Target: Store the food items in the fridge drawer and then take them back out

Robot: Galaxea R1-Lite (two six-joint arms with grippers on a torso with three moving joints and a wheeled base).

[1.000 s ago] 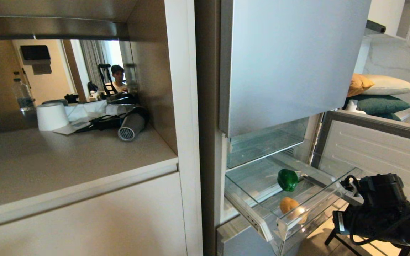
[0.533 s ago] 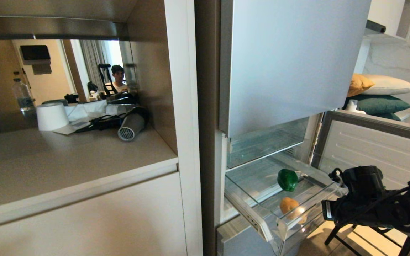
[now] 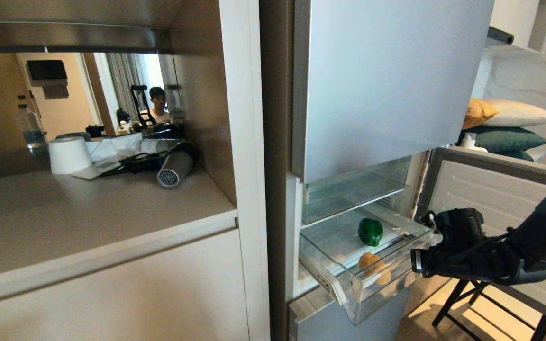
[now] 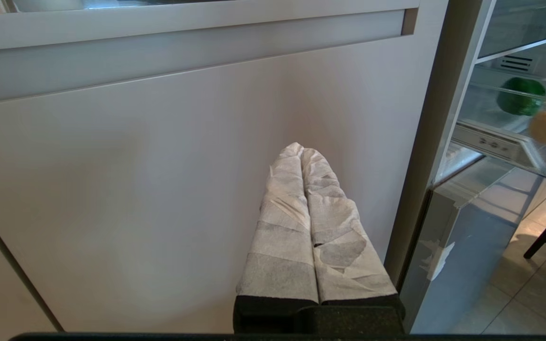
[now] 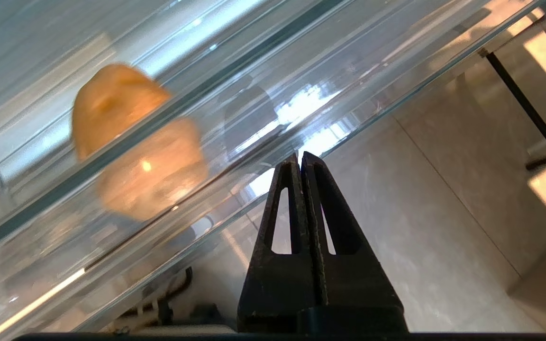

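Right wrist view shows my right hand point(image 5: 300, 158) with its two black fingers pressed together and holding nothing, tips set against the clear front wall of the fridge drawer point(image 5: 235, 109), low on that wall and off to one side of the potato point(image 5: 133, 166). Straight ahead of the tips, through the plastic, lies the inside of the drawer, so the direction I push and the direction the drawer slides look about the same; that lineup is what I judge the closing stroke depends on. From the head camera the drawer's point(image 3: 382, 289) long side runs across the fridge opening and it stands partly pulled out, front wall toward my right hand point(image 3: 415, 265). The potato point(image 3: 370, 263) sits close behind that wall, the green pepper point(image 3: 370, 231) farther back. My left hand point(image 4: 301, 149), fingers together and empty, hangs by the cabinet front, well apart from the drawer.
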